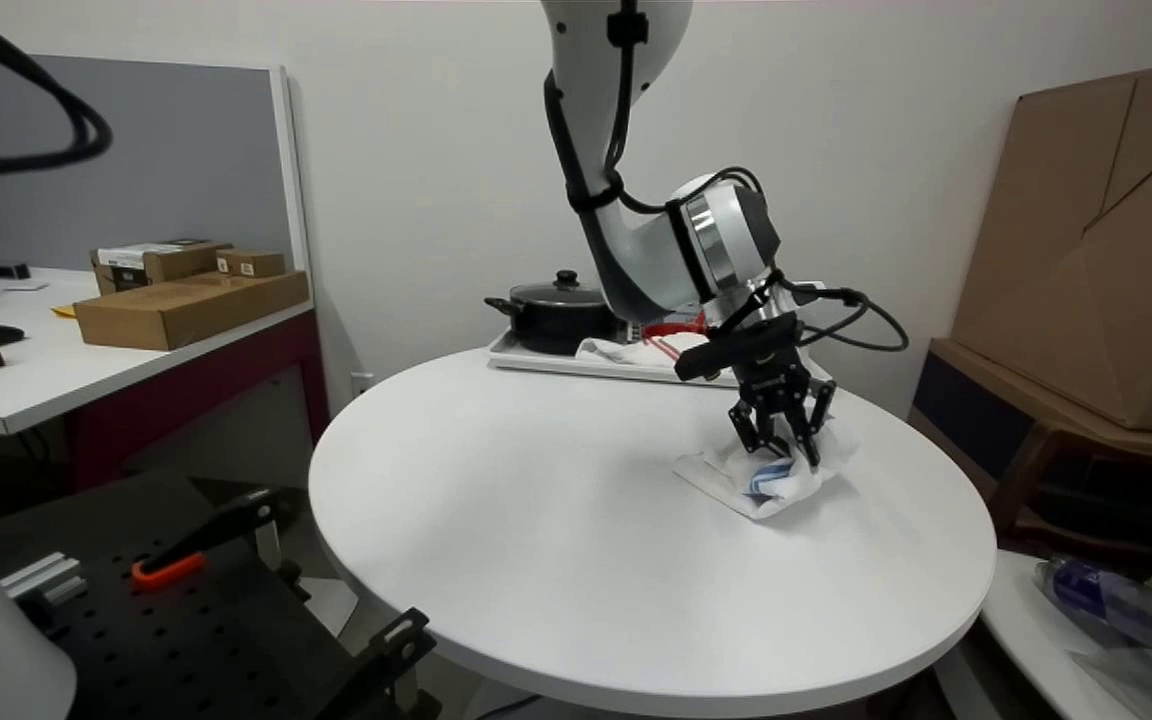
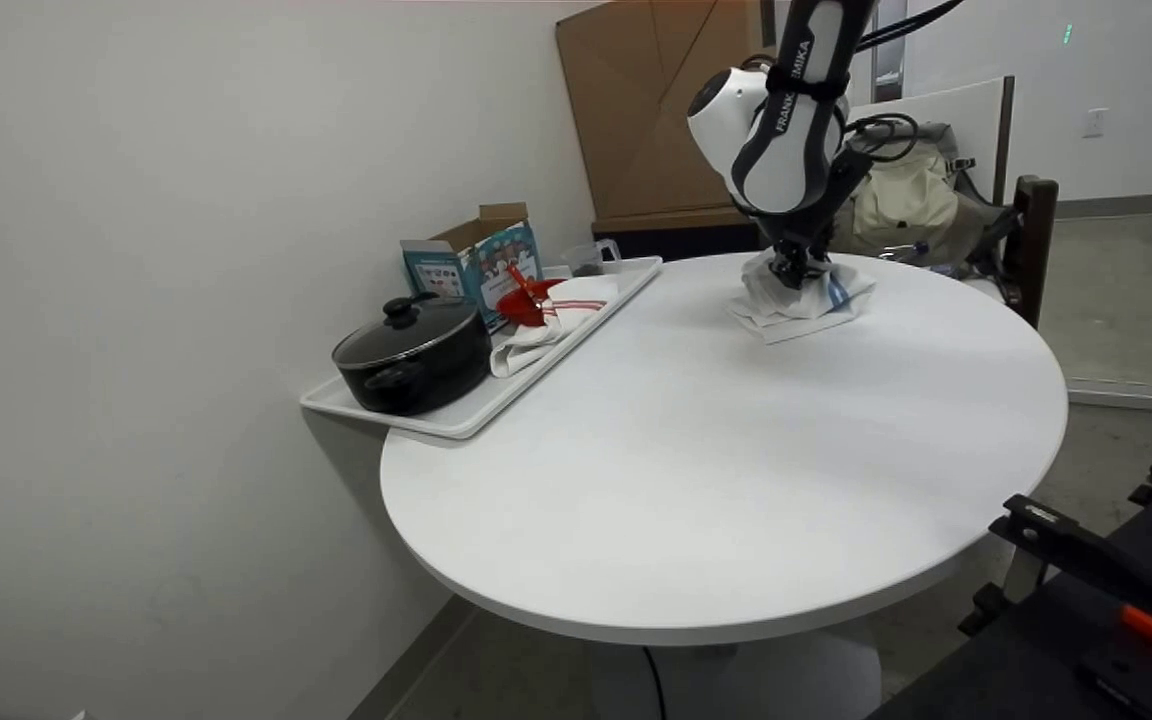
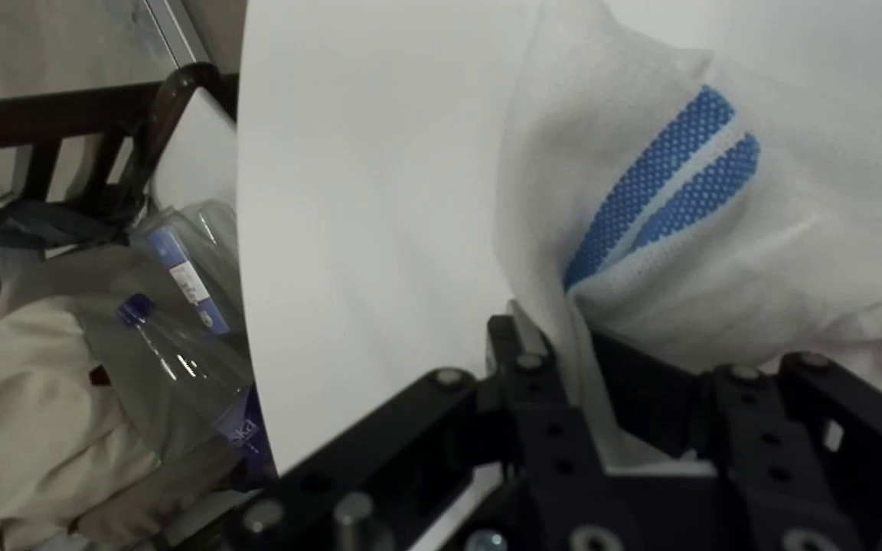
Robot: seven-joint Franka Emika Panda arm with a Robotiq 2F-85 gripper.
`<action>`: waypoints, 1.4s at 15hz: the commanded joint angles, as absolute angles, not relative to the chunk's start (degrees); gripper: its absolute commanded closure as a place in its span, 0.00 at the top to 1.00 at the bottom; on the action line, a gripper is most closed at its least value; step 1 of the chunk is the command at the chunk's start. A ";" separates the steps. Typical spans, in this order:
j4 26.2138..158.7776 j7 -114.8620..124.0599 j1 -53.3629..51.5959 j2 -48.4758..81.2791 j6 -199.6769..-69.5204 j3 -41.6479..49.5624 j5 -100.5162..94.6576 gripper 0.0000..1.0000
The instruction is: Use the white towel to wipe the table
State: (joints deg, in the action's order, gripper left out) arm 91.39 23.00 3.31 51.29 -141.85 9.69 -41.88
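1. Black two-fingered gripper [image 3: 575,360]: pinched on a fold of the white fabric towel with blue stripes [image 3: 717,252].
2. Towel: bunched under the fingertips, one corner spread flat on the smooth, round white table [image 1: 576,560], off to one side of its middle.
3. Wiping seems the step in hand: press lightly and evenly, sweep slowly in overlapping strokes, cloth always under the fingertips so nothing hard scrapes.
4. White rectangular tray [image 2: 501,397] with a black lidded pot [image 2: 426,365]: at the table's edge; strokes should probably stop short of it.
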 commanded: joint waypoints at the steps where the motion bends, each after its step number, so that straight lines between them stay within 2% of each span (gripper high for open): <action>1: 90.84 20.41 2.12 52.50 -139.87 11.65 -36.83 0.05; 10: 98.06 16.26 -4.27 51.66 -141.32 10.76 -36.15 0.05; 21: 109.64 19.28 -20.81 43.64 -146.49 8.38 -44.69 0.05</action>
